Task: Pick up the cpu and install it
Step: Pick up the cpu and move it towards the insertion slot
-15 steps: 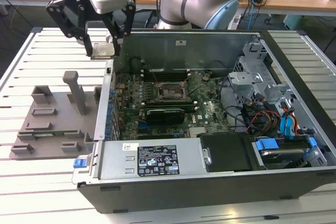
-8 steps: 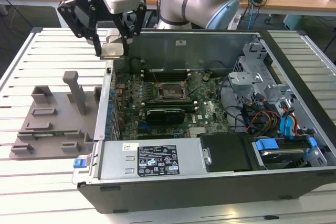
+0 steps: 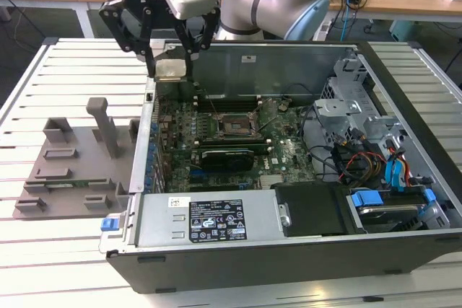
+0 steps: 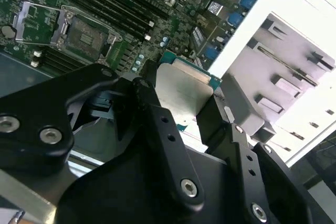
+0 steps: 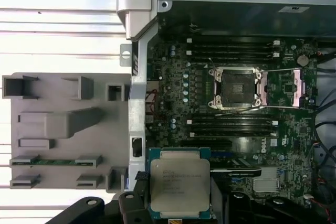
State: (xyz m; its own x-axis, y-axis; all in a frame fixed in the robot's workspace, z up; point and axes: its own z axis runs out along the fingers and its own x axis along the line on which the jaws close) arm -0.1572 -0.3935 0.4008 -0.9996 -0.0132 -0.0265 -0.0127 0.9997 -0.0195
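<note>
Gripper point(image 3: 172, 57): fingers clamped on opposite edges of the cpu point(image 5: 180, 182). You see the chip carried flat, metal top up, over the motherboard just inside the computer case point(image 3: 404, 91) wall, apart from the open socket point(image 5: 233, 87). Treat the chip as light, stiff and thin, with a probably delicate underside. Hold it by the rim only.

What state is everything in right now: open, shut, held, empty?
end effector: shut on the chip.
chip: held in the air, not installed.
socket: open, empty.
computer case: on its side, open.
grey tray: flat beside the case.
</note>
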